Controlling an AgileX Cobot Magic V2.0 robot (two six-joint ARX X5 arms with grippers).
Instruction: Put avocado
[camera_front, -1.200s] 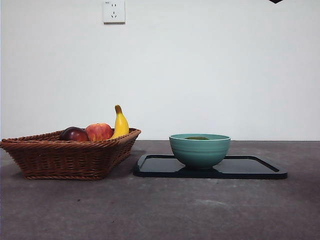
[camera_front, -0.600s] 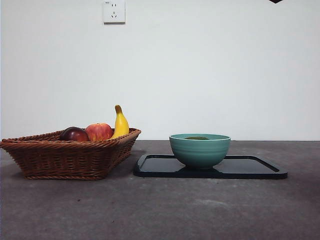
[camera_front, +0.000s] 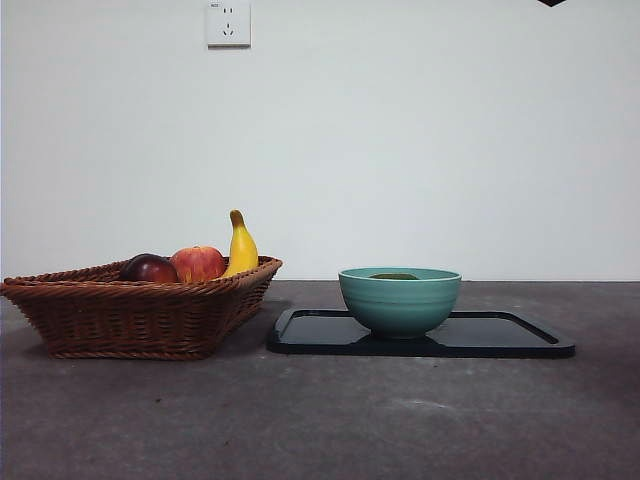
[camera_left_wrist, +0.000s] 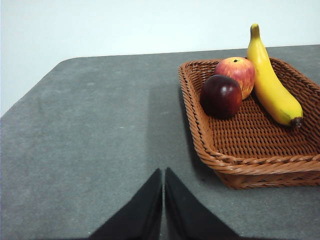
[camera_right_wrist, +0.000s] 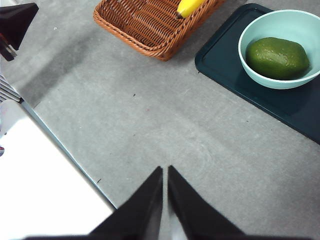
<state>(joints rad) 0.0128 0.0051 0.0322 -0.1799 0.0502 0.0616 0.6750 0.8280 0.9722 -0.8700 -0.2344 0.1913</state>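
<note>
Three fruits show in the front view inside the wicker basket on the left of the grey table: a dark purple-red fruit, a red apple just beside it, and a banana standing up against the far rim. To the right of the basket a teal bowl sits on a black tray, and only the top of the avocado peeks over the bowl's rim. A black tip of one arm shows at the top right corner; a wall socket is on the wall above the basket

From the left wrist, the left gripper hangs over bare table beside the basket, its two jaws pressed together with nothing between them. The dark fruit touches the apple, and the banana lies along the basket's side

From the right wrist, the right gripper is also closed and empty, well apart from the tray. The avocado lies on its side in the bowl, filling much of it. The basket's corner and the banana's end show near the tray
</note>
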